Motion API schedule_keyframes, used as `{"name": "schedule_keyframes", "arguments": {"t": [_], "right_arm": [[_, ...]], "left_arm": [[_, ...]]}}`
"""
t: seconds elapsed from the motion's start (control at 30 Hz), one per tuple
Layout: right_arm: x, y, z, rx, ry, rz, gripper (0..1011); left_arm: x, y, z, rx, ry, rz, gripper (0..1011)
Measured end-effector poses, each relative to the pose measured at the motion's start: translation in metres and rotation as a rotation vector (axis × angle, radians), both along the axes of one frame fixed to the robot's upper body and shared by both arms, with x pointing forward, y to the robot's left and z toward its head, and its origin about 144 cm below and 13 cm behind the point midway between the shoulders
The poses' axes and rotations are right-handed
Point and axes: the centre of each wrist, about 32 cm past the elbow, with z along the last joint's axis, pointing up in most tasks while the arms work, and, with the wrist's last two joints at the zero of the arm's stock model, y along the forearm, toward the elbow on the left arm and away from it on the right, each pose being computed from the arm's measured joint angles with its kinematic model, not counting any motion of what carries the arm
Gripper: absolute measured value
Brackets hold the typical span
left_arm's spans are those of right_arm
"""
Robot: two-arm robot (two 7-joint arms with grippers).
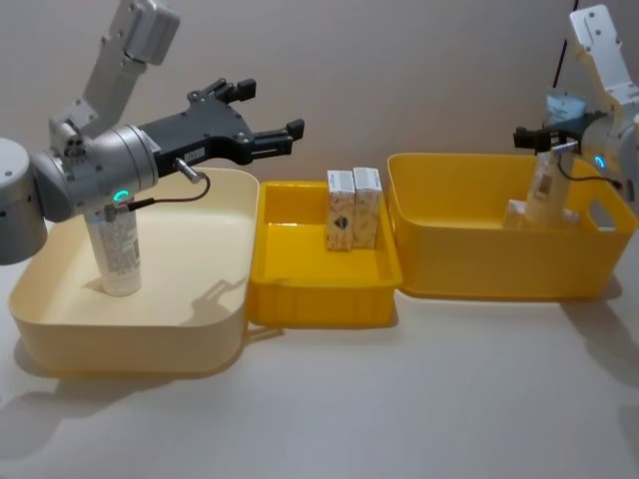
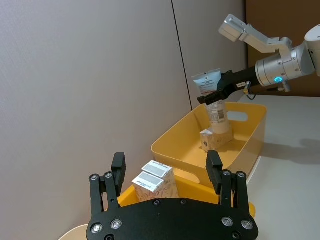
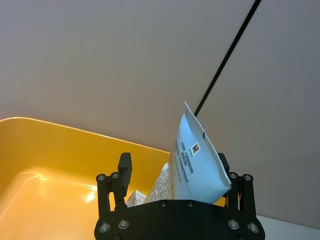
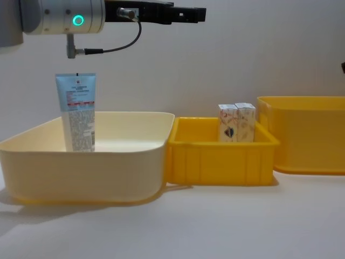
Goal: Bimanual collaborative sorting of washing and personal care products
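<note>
While its jaws stand spread and empty, the left end effector [image 1: 262,128] hovers above the cream plastic bin [image 1: 60,329], where a light-blue squeeze tube [image 4: 77,112] stands. The right end effector [image 2: 216,93] has its jaws open around another tube [image 3: 195,161] in the deep yellow bin [image 1: 499,279], probably for sorting; two patterned cream cartons [image 1: 352,209] occupy the shallow yellow tray [image 1: 319,299].

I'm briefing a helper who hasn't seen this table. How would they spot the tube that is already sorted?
Find the big cream plastic bin on the robot's left, beside the small yellow tray. The light blue and white squeeze tube stands upright alone inside it on its cap, below the open left gripper. The other tube stands between the right gripper's open fingers in the deep yellow bin.
</note>
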Motion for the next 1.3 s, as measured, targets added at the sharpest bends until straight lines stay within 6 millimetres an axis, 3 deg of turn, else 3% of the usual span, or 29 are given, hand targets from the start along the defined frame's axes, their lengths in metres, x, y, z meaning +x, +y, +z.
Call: {"name": "schedule_keyframes", "arguments": {"t": [0.73,1.3], "right_arm": [[0.002,-0.002,0.004,-0.008,0.002,-0.03,1001],[-0.036,-0.023,0.03,0.11,-0.158,0.076,1001]], "left_arm": [[0.0,0.0,0.0,0.0,0.0,0.0,1002],[0.0,0.0,0.0,0.0,0.0,0.0,1002]]}}
